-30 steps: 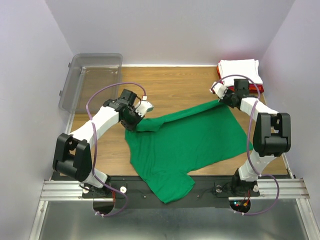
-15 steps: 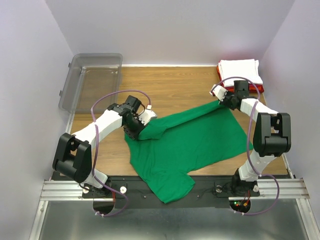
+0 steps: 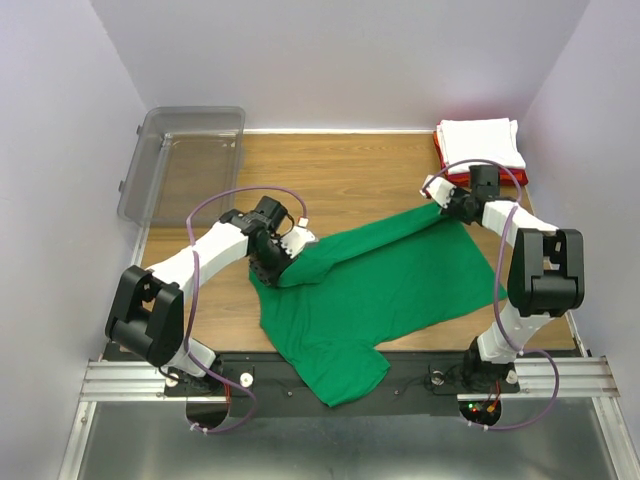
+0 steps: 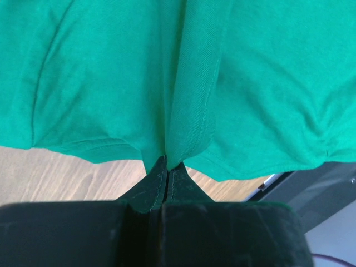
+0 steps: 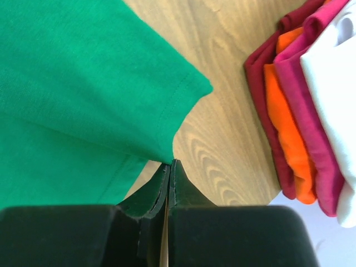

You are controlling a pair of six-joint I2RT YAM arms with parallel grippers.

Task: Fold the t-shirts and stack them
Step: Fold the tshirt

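Note:
The bright green t-shirt lies spread across the middle of the wooden table, its far edge lifted and drawn into a fold. My left gripper is shut on the shirt's left corner; in the left wrist view the cloth hangs pinched between the jaws. My right gripper is shut on the shirt's right corner, seen pinched in the right wrist view. A stack of folded shirts, white on top and red beneath, sits at the back right corner.
A clear grey plastic bin stands at the back left, on the table. The table's front edge runs along the arm bases. Purple walls close in both sides. Bare wood lies beyond the shirt.
My left gripper has moved toward the front with the green corner, folding that edge over the shirt. My right gripper has barely moved, still holding its corner.

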